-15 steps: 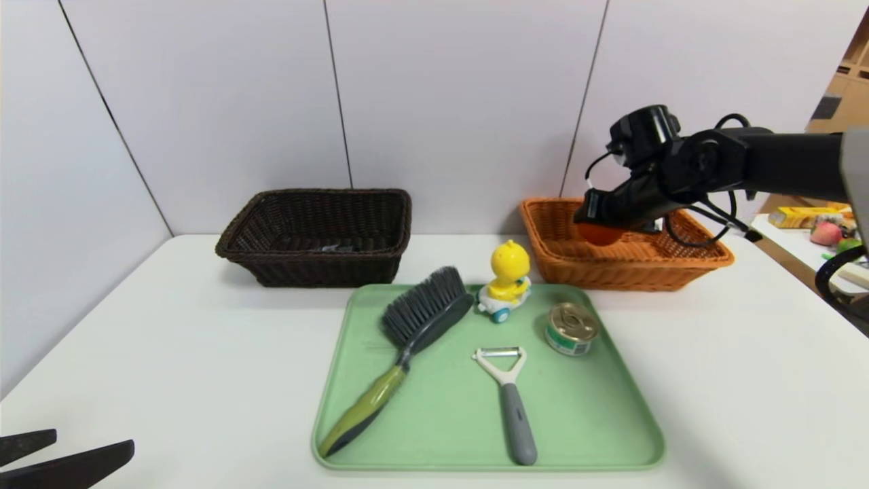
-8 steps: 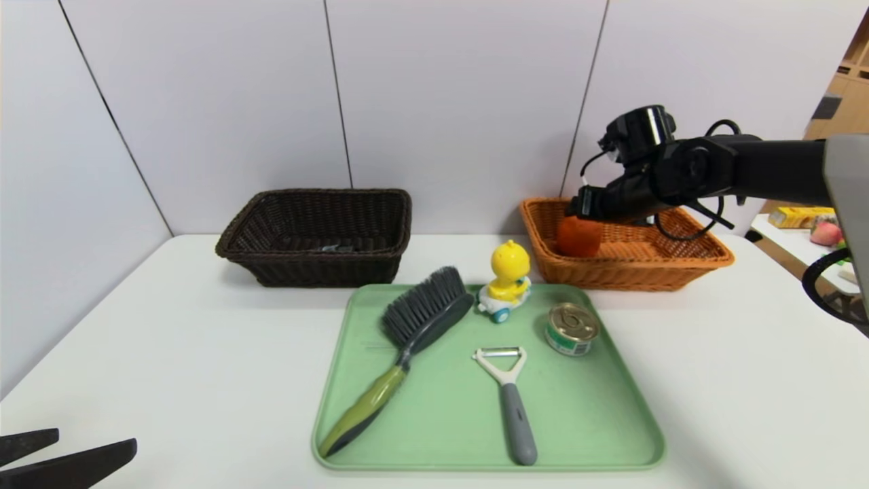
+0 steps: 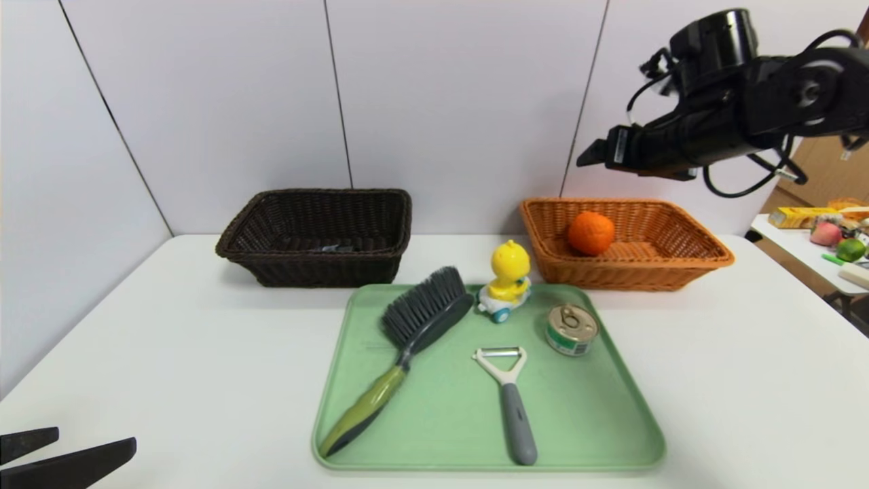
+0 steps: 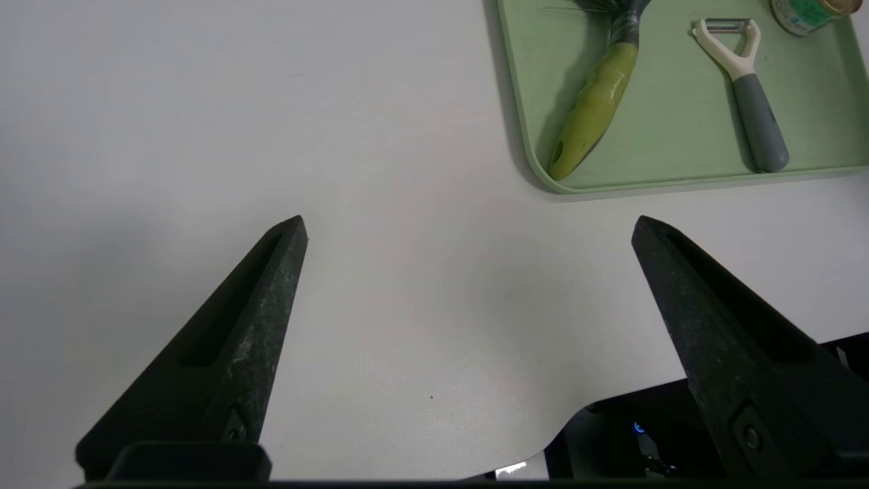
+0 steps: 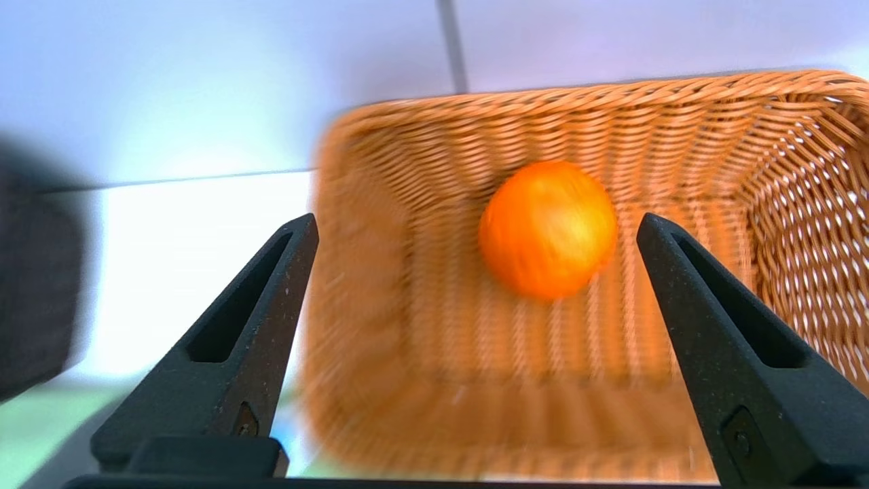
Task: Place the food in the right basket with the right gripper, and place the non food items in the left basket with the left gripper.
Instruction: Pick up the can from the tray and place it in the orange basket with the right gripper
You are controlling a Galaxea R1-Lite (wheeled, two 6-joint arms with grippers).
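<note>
The orange fruit [image 3: 590, 233] [image 5: 548, 227] lies free inside the light orange-tan right basket [image 3: 706, 257] [image 5: 801, 204]. My right gripper [image 3: 589, 155] [image 5: 475, 217] hangs open and empty, well above the basket. On the green tray [image 3: 611, 435] are the tin can [image 3: 571, 329] [image 4: 808, 10], the green-handled brush [image 3: 414, 326] [image 4: 597, 102], the yellow duck toy [image 3: 506, 278] and the peeler [image 3: 509, 394] [image 4: 747, 88]. The dark brown left basket [image 3: 319, 268] stands at the back left, with a dark object on its floor. My left gripper [image 3: 95, 440] [image 4: 468, 221] is open and empty over the table's near-left corner.
Both baskets stand against the white panel wall behind the tray. A side table [image 3: 815, 224] with assorted items is at the far right. The white table's near edge [image 4: 584, 414] runs just under my left gripper.
My right gripper opened and let go of the orange fruit, which dropped into the right basket. The right arm then rose. The left arm stayed still.
</note>
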